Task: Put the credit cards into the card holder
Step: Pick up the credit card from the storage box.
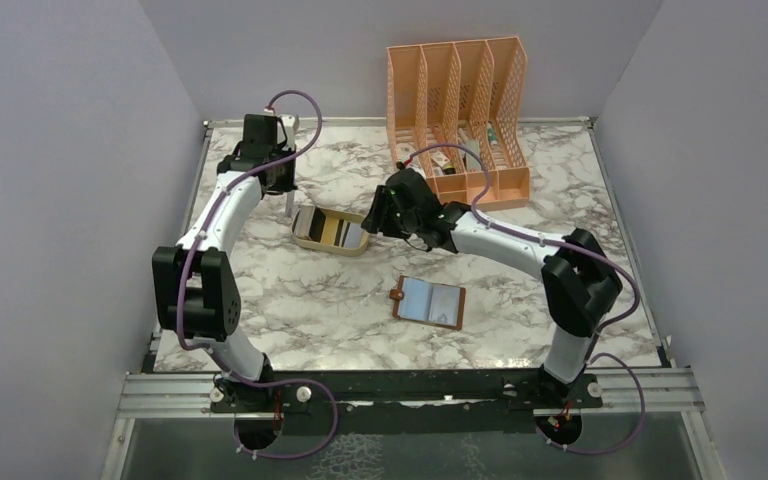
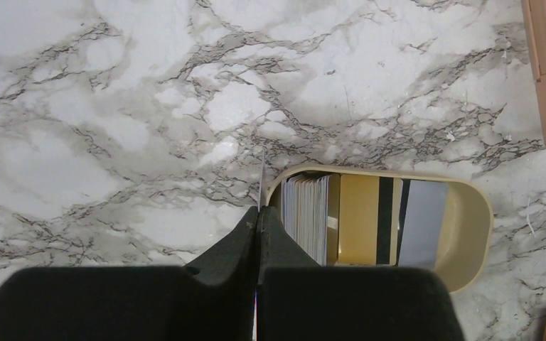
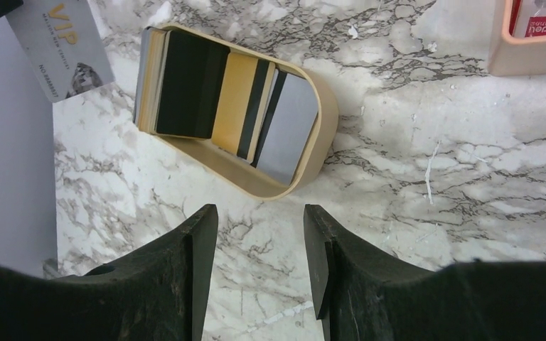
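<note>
Most of the credit cards (image 3: 220,106) stand on edge in the beige tray (image 3: 325,135), centre of the top view: dark, gold, grey-blue. One pale VIP card (image 3: 57,42) is out of it, upper left of the right wrist view, pinched on its edge by my left claw (image 2: 258,217), which is clamped fully on it.

The card holder (image 1: 429,302) lies open on the worktop (image 1: 290,310), lower centre of the top view, well apart from the tray, w/ shiny pockets facing up.

The right claw (image 3: 259,234) hovers just beside the tray, jaws about half apart, nothing in them. The file organiser (image 1: 460,100) at upper right isn't involved.

Step, I reckon: another card lifted, not yet delivered. Next I need to swing the left arm to the right claw and hold the card out to it. The right claw has to take hold of the card from the left one.
</note>
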Controlling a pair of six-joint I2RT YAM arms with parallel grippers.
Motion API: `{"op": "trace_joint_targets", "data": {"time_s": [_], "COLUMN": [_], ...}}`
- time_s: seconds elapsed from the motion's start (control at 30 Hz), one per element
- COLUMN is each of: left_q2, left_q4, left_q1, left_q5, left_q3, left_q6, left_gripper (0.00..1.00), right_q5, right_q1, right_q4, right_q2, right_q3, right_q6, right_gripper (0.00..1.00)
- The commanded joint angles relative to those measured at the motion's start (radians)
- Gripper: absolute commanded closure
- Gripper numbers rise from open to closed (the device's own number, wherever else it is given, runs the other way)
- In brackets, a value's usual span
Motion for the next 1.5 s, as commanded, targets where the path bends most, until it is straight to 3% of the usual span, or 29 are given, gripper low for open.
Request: {"op": "trace_joint_targets", "data": {"time_s": [0.0, 0.27, 0.4, 0.6, 0.73, 0.8, 0.93, 1.1, 1.2, 1.33, 1.37, 1.47], "left_q2": [-0.094, -0.168, -0.196, -0.239, -0.279, -0.301, -0.340, -0.375, -0.373, -0.373, -0.375, -0.382], "left_q4": [-0.052, -0.010, 0.083, 0.168, 0.352, 0.440, 0.541, 0.799, 0.822, 0.827, 0.831, 0.831], "left_q1": [0.008, 0.006, -0.002, -0.047, -0.063, -0.078, -0.111, -0.179, -0.211, -0.227, -0.227, -0.228], "left_q5": [0.045, 0.510, 0.775, 0.923, 1.041, 1.075, 1.083, 1.087, 1.068, 1.051, 1.048, 1.039], "left_q3": [0.028, -0.028, -0.146, -0.250, -0.371, -0.418, -0.488, -0.603, -0.623, -0.638, -0.642, -0.641], "left_q6": [-0.028, -0.126, -0.191, -0.249, -0.388, -0.459, -0.557, -0.743, -0.753, -0.759, -0.762, -0.772], "left_gripper": [1.00, 1.00, 1.00, 1.00, 1.00, 1.00, 1.00, 1.00, 1.00, 1.00, 1.00, 1.00], "right_q5": [-0.039, -0.195, -0.323, -0.441, -0.456, -0.460, -0.446, -0.448, -0.465, -0.470, -0.464, -0.440], "right_q1": [-0.002, -0.002, -0.007, -0.038, -0.058, -0.065, -0.070, -0.072, -0.072, -0.072, -0.072, -0.072], "right_q4": [0.013, 0.064, 0.182, 0.291, 0.325, 0.351, 0.371, 0.389, 0.415, 0.449, 0.448, 0.405], "right_q2": [-0.097, -0.256, -0.369, -0.490, -0.533, -0.549, -0.560, -0.543, -0.536, -0.558, -0.566, -0.579], "right_q3": [-0.041, -0.165, -0.295, -0.417, -0.467, -0.487, -0.502, -0.517, -0.540, -0.579, -0.586, -0.586], "right_q6": [-0.087, -0.202, -0.221, -0.156, -0.098, -0.071, -0.044, -0.009, 0.006, 0.024, 0.022, 0.017], "right_gripper": [0.52, 0.52, 0.53, 0.59, 0.64, 0.64, 0.52, 0.51, 0.54, 0.69, 0.69, 0.57]}}
